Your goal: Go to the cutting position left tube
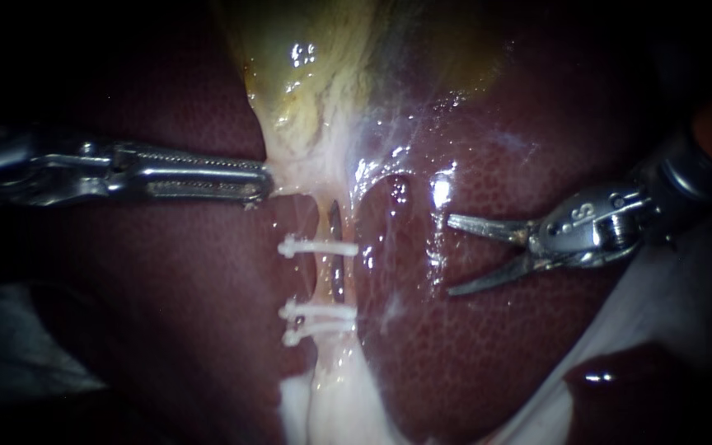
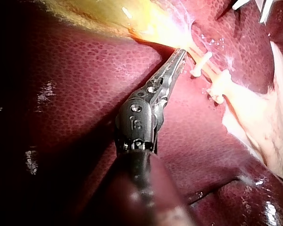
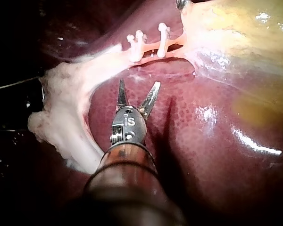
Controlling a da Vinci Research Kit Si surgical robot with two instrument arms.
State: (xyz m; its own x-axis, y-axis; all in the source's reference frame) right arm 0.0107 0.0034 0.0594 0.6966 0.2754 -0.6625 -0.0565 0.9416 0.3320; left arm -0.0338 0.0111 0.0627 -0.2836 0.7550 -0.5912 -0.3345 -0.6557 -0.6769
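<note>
Centrally, just below the gallbladder: left tube, a thin, pale pink strand running down from the yellowish neck, parted from the right tube by a narrow dark slit. Wet and glistening, unbroken along its visible length. Crossed, together with its neighbour, by three white clips: one higher up, two close together lower down, with a bare stretch of tube between the single clip and the pair. Counted: two tubes, three clips, two instruments. Left instrument entering level from the left, long toothed jaws closed onto the pale tissue at the gallbladder's neck, just above the upper clip; same hold seen in the left wrist view, jaw tips set into that tissue just beside the clips. Right instrument entering from the right, two slim pointed blades spread wide in a V, gripping nothing, tips turned toward the tubes yet well apart from them, over dark red, speckled liver. In the right wrist view, the same blades parted and short of the clipped strand, with a lump of pale fatty tissue beside the shaft.
</note>
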